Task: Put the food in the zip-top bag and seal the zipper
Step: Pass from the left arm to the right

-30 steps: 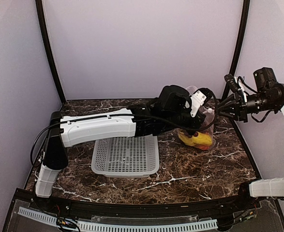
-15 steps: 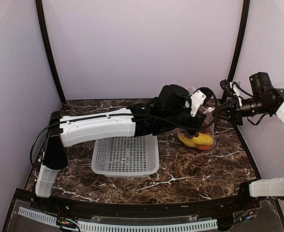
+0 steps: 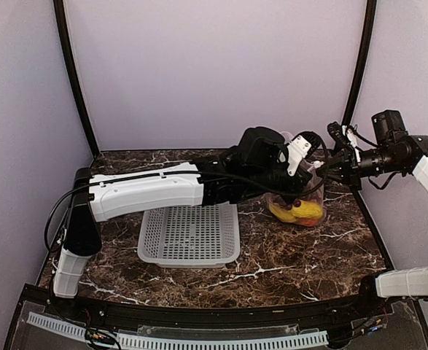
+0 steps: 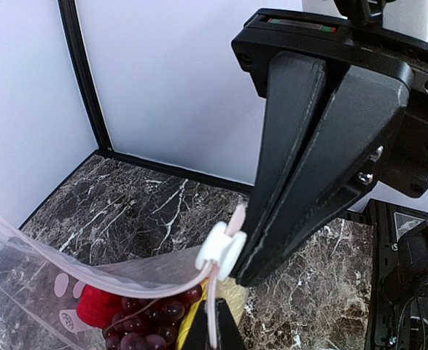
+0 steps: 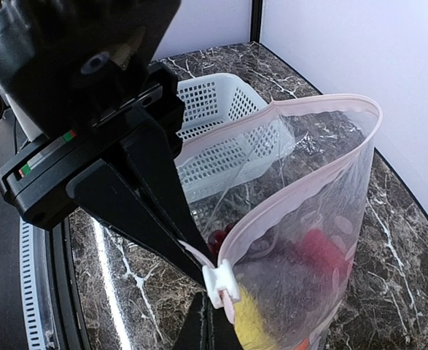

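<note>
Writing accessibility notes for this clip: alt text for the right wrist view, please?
The left hand pinches the zipper at one end of the zip-top bag from above; the right hand, below, is shut on nothing beside a white slider. The bag's mouth gapes open, with red and yellow food inside and a perforated basket behind.

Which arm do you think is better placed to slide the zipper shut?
Left, probably: the left jaws are shut at the white zipper slider on the clear plastic bag's open mouth, while the right jaws are shut on nothing beside it.
</note>
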Robot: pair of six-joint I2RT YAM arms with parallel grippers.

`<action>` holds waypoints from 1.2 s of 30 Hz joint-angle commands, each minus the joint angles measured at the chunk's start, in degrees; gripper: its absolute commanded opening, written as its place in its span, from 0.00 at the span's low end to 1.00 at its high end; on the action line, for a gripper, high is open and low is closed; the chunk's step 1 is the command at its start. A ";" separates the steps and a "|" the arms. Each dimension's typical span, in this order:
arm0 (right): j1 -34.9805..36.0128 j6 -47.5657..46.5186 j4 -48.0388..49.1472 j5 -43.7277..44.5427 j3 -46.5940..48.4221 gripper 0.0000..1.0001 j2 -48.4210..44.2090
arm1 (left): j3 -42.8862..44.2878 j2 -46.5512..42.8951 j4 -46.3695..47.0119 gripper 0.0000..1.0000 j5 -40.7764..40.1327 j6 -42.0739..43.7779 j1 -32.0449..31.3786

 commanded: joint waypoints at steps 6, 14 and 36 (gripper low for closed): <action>0.53 -2.31 -1.05 0.86 1.06 0.00 0.40 | 1.86 -5.80 2.29 0.01 0.22 0.41 0.02; 0.45 -3.85 -2.33 7.55 2.95 0.28 -0.46 | 0.99 -6.34 1.85 0.01 0.48 0.67 0.02; 0.52 -5.08 -1.06 0.87 3.11 0.26 1.55 | -0.42 -6.86 2.42 0.01 1.80 0.59 0.02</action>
